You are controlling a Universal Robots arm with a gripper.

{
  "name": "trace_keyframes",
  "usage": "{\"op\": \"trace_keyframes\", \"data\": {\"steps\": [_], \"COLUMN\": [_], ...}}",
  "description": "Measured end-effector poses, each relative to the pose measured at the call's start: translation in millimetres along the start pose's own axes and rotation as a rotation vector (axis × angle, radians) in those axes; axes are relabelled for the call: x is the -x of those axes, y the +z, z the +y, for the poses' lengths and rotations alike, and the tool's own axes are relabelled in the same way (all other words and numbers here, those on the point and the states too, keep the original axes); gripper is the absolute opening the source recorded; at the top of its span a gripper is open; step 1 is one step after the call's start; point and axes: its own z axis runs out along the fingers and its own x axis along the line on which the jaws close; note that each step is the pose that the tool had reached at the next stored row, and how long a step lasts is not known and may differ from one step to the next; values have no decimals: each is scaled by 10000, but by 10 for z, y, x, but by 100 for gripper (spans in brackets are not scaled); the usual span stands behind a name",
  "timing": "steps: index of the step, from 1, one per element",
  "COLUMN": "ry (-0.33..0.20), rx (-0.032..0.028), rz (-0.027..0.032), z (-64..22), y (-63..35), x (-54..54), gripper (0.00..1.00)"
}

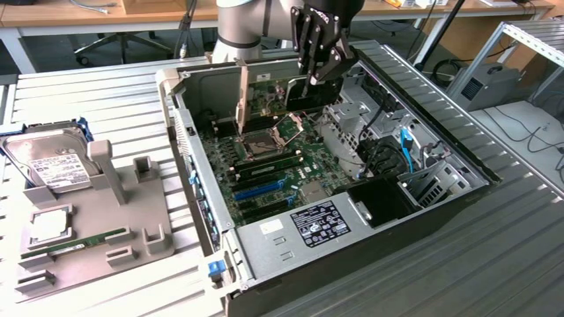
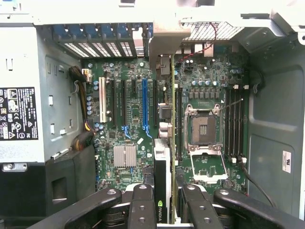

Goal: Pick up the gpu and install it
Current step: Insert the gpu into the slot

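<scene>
The jaws are closed on the gpu [image 1: 308,98], pinching it across its thin sides, one jaw on each face. The card hangs on edge below the arm [image 1: 238,23], inside the open computer case [image 1: 291,254], which lies on its side on the slatted metal bench [image 1: 493,264]. In the wrist view the gpu [image 2: 162,167] runs straight out from between the jaws as a narrow strip. Its black face with a small green logo sits right at the grip, and its silver end bracket [image 2: 164,47] is at the far end, toward the case's rear wall with the slot openings. Below it lies the green motherboard [image 1: 264,165]. The card lines up lengthwise with the expansion slots, between the blue slot [image 2: 144,102] and the open CPU socket [image 2: 204,130]. Whether its lower edge touches the board or a slot cannot be made out. In the exterior view the card is held over the far part of the board, just beyond the CPU socket [image 1: 263,140]. Well apart, at the exterior view's left, a grey holder [image 1: 88,264] on the bench carries a hard drive [image 1: 55,162] and a narrow green RAM stick [image 1: 75,243].
</scene>
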Motion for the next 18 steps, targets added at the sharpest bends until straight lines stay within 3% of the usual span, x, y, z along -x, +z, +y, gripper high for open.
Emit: {"op": "trace_keyframes", "data": {"steps": [18], "ry": [0], "rx": [0], "rz": [1], "z": [6], "y": [43], "x": [0], "gripper": [27]}}
